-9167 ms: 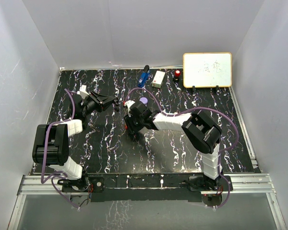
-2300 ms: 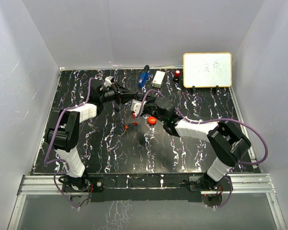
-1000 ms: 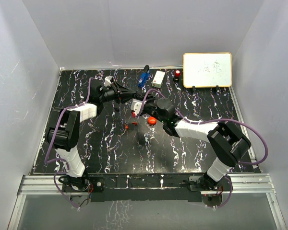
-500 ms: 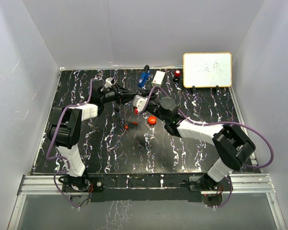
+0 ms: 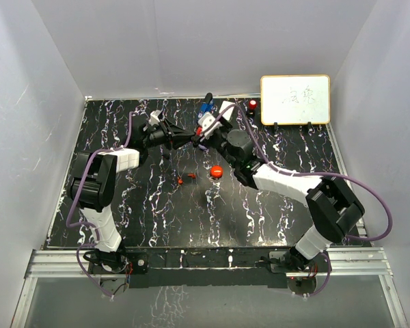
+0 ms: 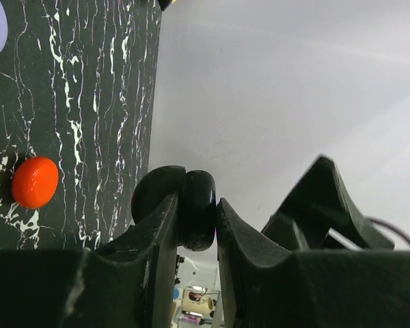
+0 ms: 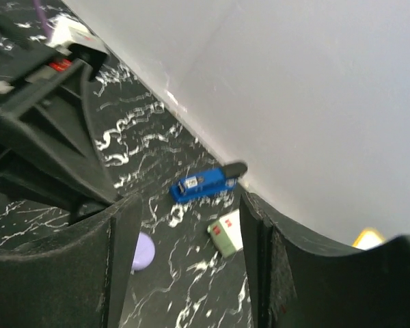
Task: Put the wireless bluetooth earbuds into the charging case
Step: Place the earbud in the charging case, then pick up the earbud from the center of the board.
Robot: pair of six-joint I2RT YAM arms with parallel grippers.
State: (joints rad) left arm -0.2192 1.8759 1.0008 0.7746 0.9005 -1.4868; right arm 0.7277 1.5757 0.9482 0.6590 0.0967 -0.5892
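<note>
Left pincer (image 6: 196, 208) clamps black case (image 6: 199, 195) — red earbuds (image 5: 181, 181) on table (image 5: 273, 212), apart.

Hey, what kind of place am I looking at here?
Most likely a robotics lab test cell: plain white panels box in a black marbled table, the left arm and right arm are bolted to a metal rail, and a small whiteboard stands at the back.
</note>
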